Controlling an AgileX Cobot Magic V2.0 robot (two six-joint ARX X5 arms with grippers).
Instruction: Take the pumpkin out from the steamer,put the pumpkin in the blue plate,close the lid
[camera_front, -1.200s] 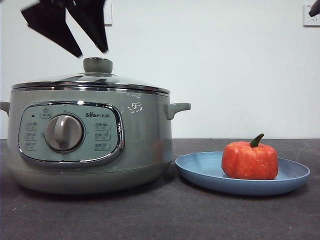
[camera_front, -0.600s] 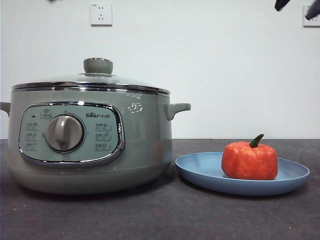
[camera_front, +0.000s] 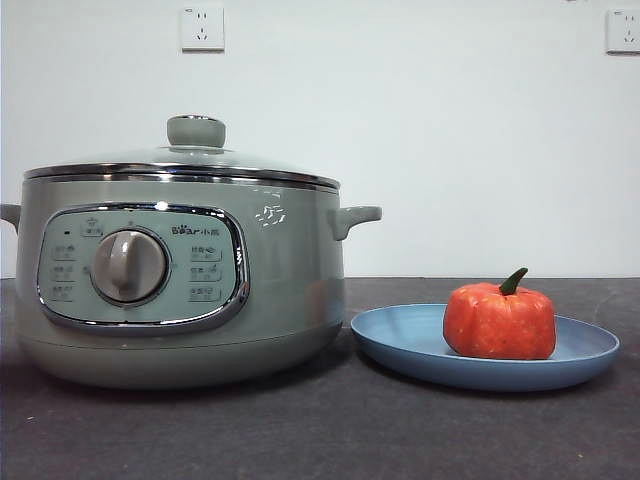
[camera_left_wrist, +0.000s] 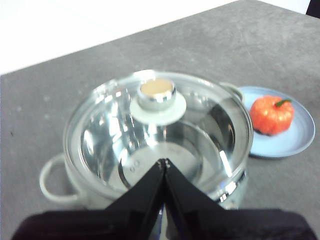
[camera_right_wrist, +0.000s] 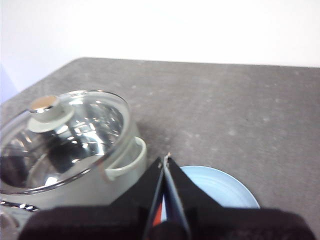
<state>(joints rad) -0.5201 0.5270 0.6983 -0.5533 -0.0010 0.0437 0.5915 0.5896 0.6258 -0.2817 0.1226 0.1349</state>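
Observation:
The sage-green steamer (camera_front: 180, 290) stands at the left with its glass lid (camera_front: 185, 160) seated on it, knob (camera_front: 196, 131) on top. The orange-red pumpkin (camera_front: 500, 320) sits upright in the blue plate (camera_front: 400, 345) to the steamer's right. My left gripper (camera_left_wrist: 163, 162) is shut and empty, drawn back in front of the steamer (camera_left_wrist: 160, 135); the pumpkin (camera_left_wrist: 271, 114) and plate (camera_left_wrist: 300, 135) show beyond. My right gripper (camera_right_wrist: 166, 160) is shut and empty, drawn back in front of the plate (camera_right_wrist: 220, 187), with the steamer (camera_right_wrist: 65, 150) beside it. Neither gripper shows in the front view.
The dark grey table (camera_front: 320, 430) carries the steamer and the plate. A white wall with two sockets (camera_front: 202, 28) stands behind. The steamer's side handle (camera_front: 355, 215) sticks out toward the plate.
Both arms have moved out of the front view: the left one from above the lid knob, the right one from the top right corner. Steamer, lid, pumpkin and plate have not moved.

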